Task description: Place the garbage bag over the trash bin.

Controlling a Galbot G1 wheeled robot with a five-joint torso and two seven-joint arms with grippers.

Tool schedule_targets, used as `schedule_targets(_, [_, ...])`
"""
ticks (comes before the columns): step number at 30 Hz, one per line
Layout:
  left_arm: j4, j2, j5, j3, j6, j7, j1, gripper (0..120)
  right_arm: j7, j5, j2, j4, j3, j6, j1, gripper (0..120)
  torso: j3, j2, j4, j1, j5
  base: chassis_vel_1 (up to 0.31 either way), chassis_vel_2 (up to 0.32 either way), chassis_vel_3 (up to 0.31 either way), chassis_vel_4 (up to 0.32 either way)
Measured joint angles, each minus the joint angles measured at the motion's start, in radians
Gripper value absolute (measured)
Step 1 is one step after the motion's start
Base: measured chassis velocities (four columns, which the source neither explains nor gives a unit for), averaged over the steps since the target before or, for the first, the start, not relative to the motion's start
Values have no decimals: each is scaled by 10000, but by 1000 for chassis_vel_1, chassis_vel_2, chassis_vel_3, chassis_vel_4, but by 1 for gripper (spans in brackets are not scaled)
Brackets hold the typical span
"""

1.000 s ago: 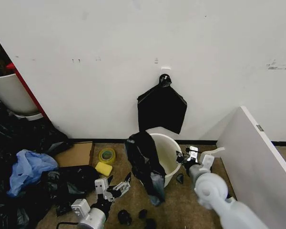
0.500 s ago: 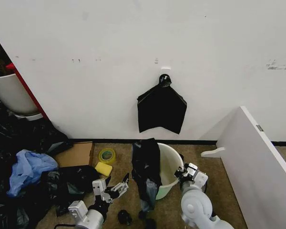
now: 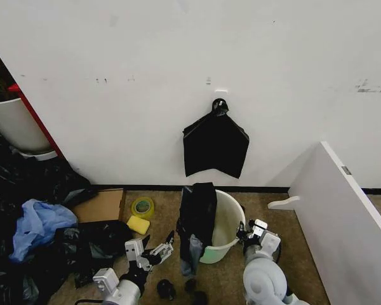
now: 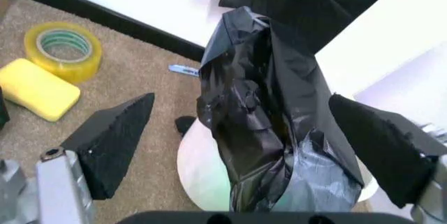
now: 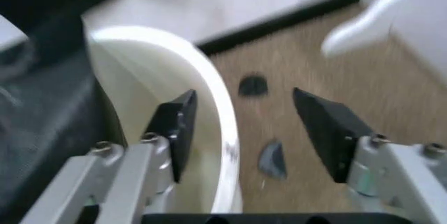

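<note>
The trash bin (image 3: 226, 223) stands tilted on the brown floor in front of the wall, its white inside showing. The black garbage bag (image 3: 197, 222) hangs crumpled over the bin's left rim and down its outside. My left gripper (image 3: 155, 252) is raised above the floor to the left of the bag, open and holding nothing. In the left wrist view the garbage bag (image 4: 262, 114) fills the space between the spread fingers (image 4: 115, 140). My right gripper (image 3: 251, 230) is at the bin's right rim, open. The bin's rim (image 5: 209, 82) runs between its two fingers (image 5: 178, 124).
A flat black bag bundle (image 3: 216, 146) hangs on the wall above the bin. A tape roll (image 3: 142, 206), a yellow sponge (image 3: 138, 224) and cardboard (image 3: 101, 204) lie to the left, beside dark bags with blue plastic (image 3: 38, 222). A white board (image 3: 343, 216) leans at the right.
The bin and the bag have shifted nearer to me and the bin now tilts more. My right arm has drawn back and down at the rim. The left gripper has barely moved.
</note>
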Motion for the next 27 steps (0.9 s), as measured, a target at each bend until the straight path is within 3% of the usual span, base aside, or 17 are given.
schedule_targets(4, [12, -6, 11, -14, -12, 0, 14, 99, -494, -1177, -361, 614, 145, -45, -217, 68, 0, 0, 0, 0, 0, 0, 0, 0, 0])
schedule_targets(7, [131, 26, 218, -53, -74, 1, 36, 99, -1934, -2141, -758, 1187, 138, -163, -346, 81, -1, 0, -1, 0, -1, 0, 0, 0, 0])
schedule_targets(13, [283, 115, 769, -129, -209, 50, 53, 99, -4071, -2378, -1055, 1355, -650, -932, 543, 98, -1, 0, -1, 0, -2, 0, 0, 0, 0])
schedule_targets(17, [262, 126, 796, -210, -216, 57, 153, 99, -4592, -2879, -853, 732, -1983, -1661, 1820, 100, 0, 0, 3, 0, -1, 0, 0, 0, 0])
schedule_targets(22, [338, 57, 780, -202, -226, 58, 157, 99, -4140, -3543, -481, -76, -3276, -2637, 2597, 100, 0, 0, 1, 1, -2, 0, 0, 0, 0])
schedule_targets(27, [461, 36, 657, -157, -227, 58, 58, 99, -3883, -4394, -194, -729, -3842, -2823, 2831, 93, 0, 0, 1, 1, -3, 0, 0, 0, 0])
